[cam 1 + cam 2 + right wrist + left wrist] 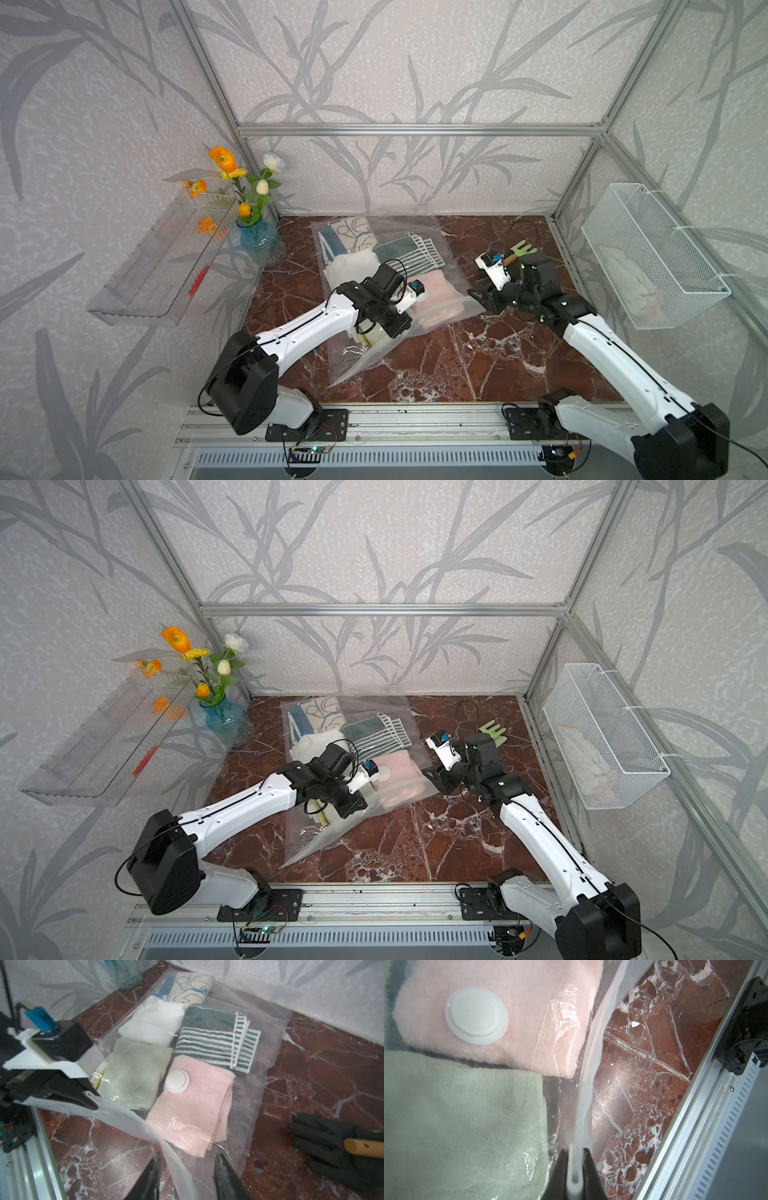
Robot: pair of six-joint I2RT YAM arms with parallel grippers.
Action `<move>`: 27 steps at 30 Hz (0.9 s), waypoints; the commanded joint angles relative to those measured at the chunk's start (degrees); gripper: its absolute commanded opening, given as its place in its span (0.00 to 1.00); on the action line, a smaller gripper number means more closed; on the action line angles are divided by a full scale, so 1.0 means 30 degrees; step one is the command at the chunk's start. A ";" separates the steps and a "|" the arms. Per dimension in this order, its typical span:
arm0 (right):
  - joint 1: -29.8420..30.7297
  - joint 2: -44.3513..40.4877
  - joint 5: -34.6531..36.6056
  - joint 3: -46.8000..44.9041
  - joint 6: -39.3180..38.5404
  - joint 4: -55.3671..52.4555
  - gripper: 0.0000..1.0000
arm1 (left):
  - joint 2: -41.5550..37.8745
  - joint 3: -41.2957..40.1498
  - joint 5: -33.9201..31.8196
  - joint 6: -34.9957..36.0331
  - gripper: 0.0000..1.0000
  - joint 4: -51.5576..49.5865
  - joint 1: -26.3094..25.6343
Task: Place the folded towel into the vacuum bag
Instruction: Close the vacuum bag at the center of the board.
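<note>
Marble tabletop [457, 353], clear vacuum bag [399, 253], white valve [177, 1081]

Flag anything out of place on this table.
A black glove with a wooden handle lies loose on the red marble table, beside the clear plastic vacuum bag; it is no towel. Nothing looks spilled or torn.

Bright, even light, soft shadows, glare on the vacuum bag [257, 1084], top views bowed at edges.

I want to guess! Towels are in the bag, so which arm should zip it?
Left, probably: the left tool pinches the clear crinkly plastic vacuum bag's white zip strip; the right tool is open.
</note>
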 commanded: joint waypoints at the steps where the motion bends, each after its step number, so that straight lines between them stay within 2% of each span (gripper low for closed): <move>1: 0.1595 0.0497 0.1043 0.2089 -0.4810 -0.3734 0.49 | -0.2032 -0.0981 -0.0024 0.0414 0.00 0.1886 0.0081; 4: 0.2804 0.2449 -0.0403 0.3454 -0.6647 -0.5496 0.50 | -0.3167 -0.1809 0.0480 0.0571 0.00 0.3633 0.0081; 6: 0.3556 0.3707 -0.0441 0.4418 -0.7513 -0.6113 0.50 | -0.3613 -0.2084 0.0884 0.0919 0.00 0.4123 0.0079; 11: 0.4696 0.6180 -0.0968 0.7383 -0.9376 -0.7791 0.50 | -0.3518 -0.1508 0.0604 0.1780 0.00 0.3005 0.0081; 17: 0.5094 0.7967 -0.1737 0.7752 -0.9800 -0.7715 0.46 | -0.3960 -0.1662 0.0357 0.1741 0.00 0.3283 0.0081; 20: 0.5242 0.8615 -0.1737 0.7827 -0.9770 -0.7911 0.34 | -0.4053 -0.1732 0.0417 0.1652 0.00 0.3221 0.0081; 24: 0.5245 0.8341 -0.1683 0.7491 -0.8876 -0.7507 0.00 | -0.3787 -0.1288 0.0081 0.1597 0.00 0.1994 0.0081; 27: 0.5172 0.7392 -0.0945 0.6343 -0.7786 -0.6485 0.00 | -0.3383 -0.0568 -0.0522 0.1421 0.00 0.0150 0.0081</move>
